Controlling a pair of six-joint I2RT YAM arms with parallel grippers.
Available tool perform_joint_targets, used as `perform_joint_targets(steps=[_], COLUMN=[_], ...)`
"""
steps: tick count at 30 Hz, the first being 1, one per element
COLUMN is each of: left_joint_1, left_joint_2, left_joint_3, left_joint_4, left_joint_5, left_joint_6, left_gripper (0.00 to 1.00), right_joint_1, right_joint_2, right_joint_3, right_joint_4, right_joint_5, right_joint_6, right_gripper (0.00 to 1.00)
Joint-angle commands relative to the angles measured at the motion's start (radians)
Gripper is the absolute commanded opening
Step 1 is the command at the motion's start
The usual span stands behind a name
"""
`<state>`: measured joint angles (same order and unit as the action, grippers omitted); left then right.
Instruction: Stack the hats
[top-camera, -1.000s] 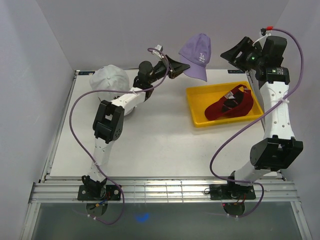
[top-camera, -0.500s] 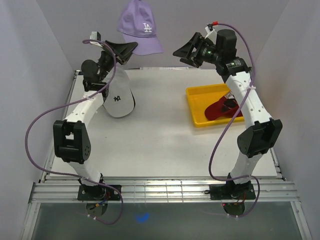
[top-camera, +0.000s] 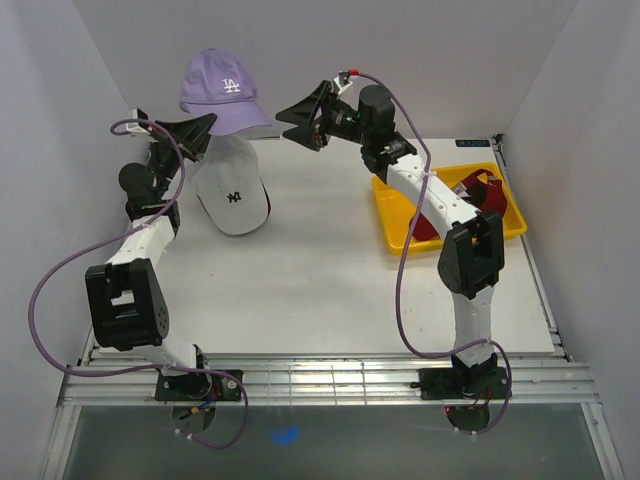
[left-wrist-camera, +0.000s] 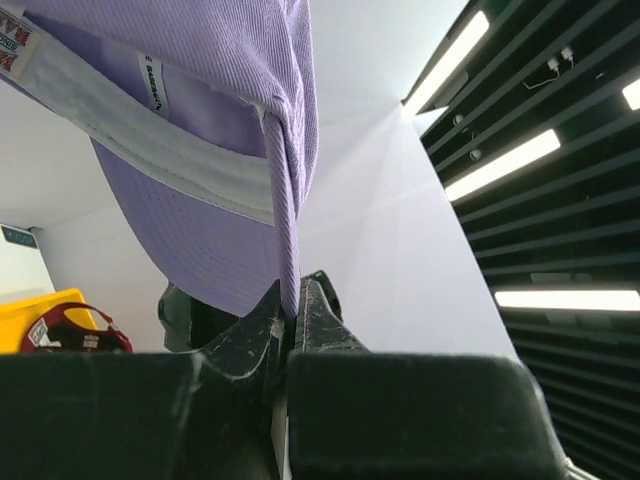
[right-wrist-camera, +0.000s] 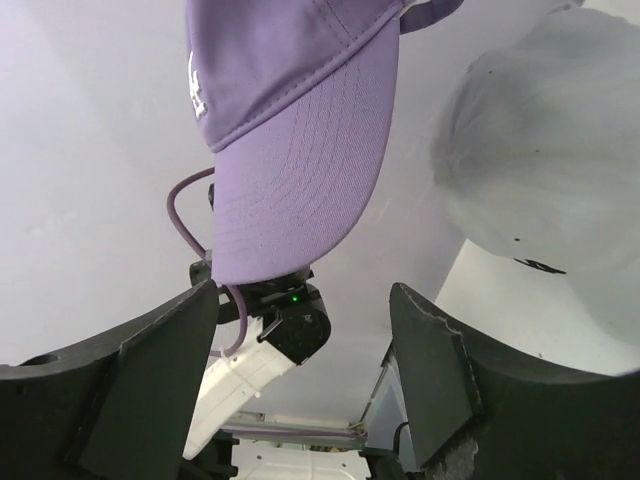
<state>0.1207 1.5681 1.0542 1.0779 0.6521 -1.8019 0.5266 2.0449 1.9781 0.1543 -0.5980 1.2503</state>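
Aloft, purple cap (top-camera: 222, 90) clamped by the side of its brim in left hand (top-camera: 205, 124); right hand (top-camera: 295, 115) agape beside its brim.

A robotics lab: white enclosure walls (top-camera: 60, 200), aluminium-railed table (top-camera: 300, 290), ceiling strip lights (left-wrist-camera: 500, 163).

Left claw (top-camera: 207, 123) swung purple cap (top-camera: 218, 85) leftward above white cap (top-camera: 232, 192).

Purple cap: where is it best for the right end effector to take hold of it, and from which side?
Probably the brim, from its front edge. It sticks out flat and thin toward the open right end effector, while the left end effector pinches the side of the purple cap's brim.
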Motion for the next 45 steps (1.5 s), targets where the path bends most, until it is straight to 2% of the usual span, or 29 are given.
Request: perform_joint_targets(steps=[1,12,22,24,25,28,33,40,45], left_joint_1=[0.031,0.057,0.079,0.086,0.089,0.102,0.126,0.157,0.163], left_joint_2=[-0.091,-0.088,-0.059,-0.063,-0.063,-0.069,-0.074,-0.054,-0.028], left_joint_3=[-0.013,-0.062,-0.089,-0.108,-0.115,-0.143,-0.141,-0.164,-0.198], left_joint_4=[0.131,0.212,0.313,0.312,0.315,0.329,0.317,0.336,0.352], left_joint_5=[0.032,0.075,0.141,0.156,0.158,0.175,0.231,0.271,0.296], left_joint_6=[-0.06,-0.097,-0.139,-0.137,-0.137,-0.137,-0.109,-0.105,-0.093], left_gripper=[0.0,0.0,0.0,0.0,0.0,0.0,0.0,0.0,0.0], right_joint_1=[0.012,0.062,0.096,0.096,0.098,0.099,0.099,0.115,0.122], right_joint_2=[-0.045,0.073,0.178,0.189,0.19,0.192,0.205,0.343,0.359], right_joint_3=[-0.059,0.027,0.142,0.156,0.153,0.143,0.139,0.271,0.24], right_joint_4=[0.249,0.338,0.331,0.332,0.337,0.334,0.332,0.343,0.353], right_joint_5=[0.036,0.055,0.037,0.026,0.02,0.006,-0.026,-0.104,-0.114], right_joint_6=[0.13,0.276,0.328,0.334,0.334,0.325,0.307,0.317,0.273], right_gripper=[0.75,0.76,0.75,0.65,0.5,0.35,0.29,0.27,0.26])
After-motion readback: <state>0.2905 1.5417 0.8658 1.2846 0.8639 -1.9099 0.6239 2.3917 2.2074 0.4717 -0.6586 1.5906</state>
